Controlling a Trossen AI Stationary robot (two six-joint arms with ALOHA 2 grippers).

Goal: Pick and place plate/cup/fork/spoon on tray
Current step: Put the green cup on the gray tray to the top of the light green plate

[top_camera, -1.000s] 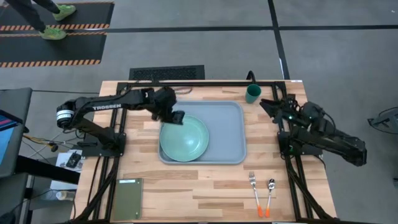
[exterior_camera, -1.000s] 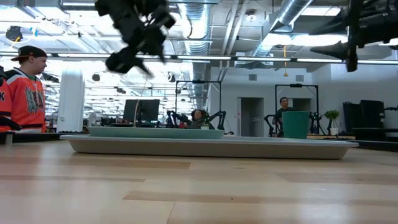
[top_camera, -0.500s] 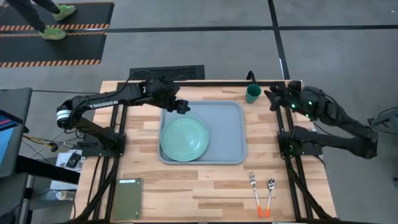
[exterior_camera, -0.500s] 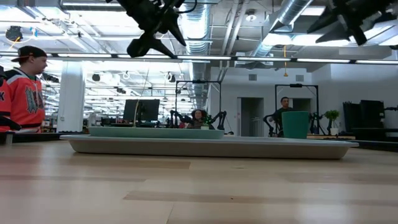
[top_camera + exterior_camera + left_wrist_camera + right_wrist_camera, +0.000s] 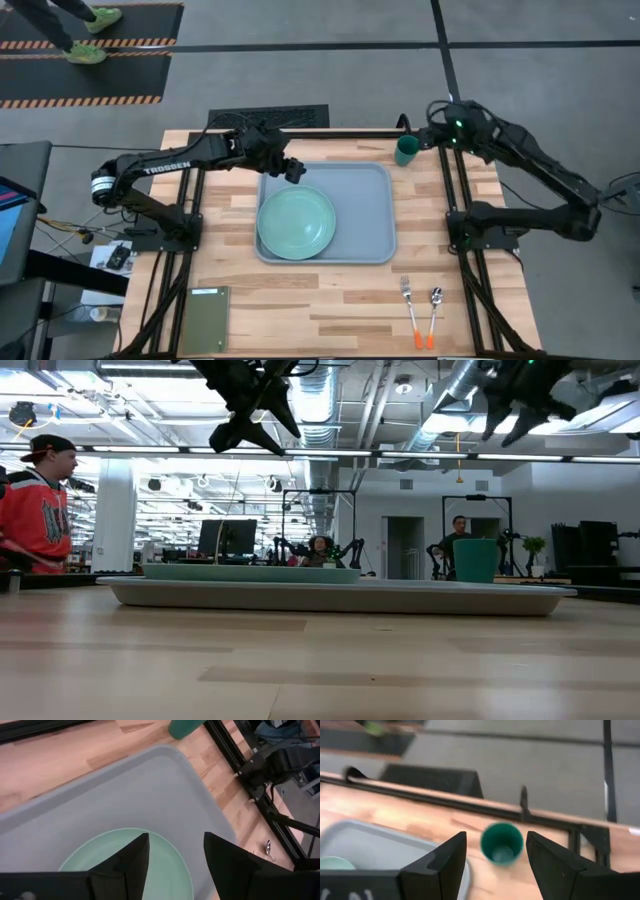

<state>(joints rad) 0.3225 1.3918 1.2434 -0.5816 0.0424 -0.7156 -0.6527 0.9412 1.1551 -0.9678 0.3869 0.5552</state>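
- The pale butcher-block wooden bench [image 5: 330, 290] carries the light blue-grey rectangular tray [image 5: 370, 215]; the round mint-green plate [image 5: 296, 222] lies in its left half
- Small dark teal cup [image 5: 406, 151] stands on the bench just off the tray's far right corner
- Orange-handled fork [image 5: 409, 303] and spoon [image 5: 434, 308] lie near the front edge
- Left pincer [image 5: 291, 171] hangs spread and empty above the tray's far left corner; right pincer [image 5: 434, 136] hangs spread above the cup
- Beyond the bench, a person in an orange jersey [image 5: 36, 508] stands in the workshop

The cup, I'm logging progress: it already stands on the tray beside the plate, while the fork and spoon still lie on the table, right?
Not quite. The cup stands on the bare table, just beyond the tray's far right corner, as the high view shows; the open right claw hovers near it. The rest holds: the plate is on the tray, and the fork and spoon lie on the table.
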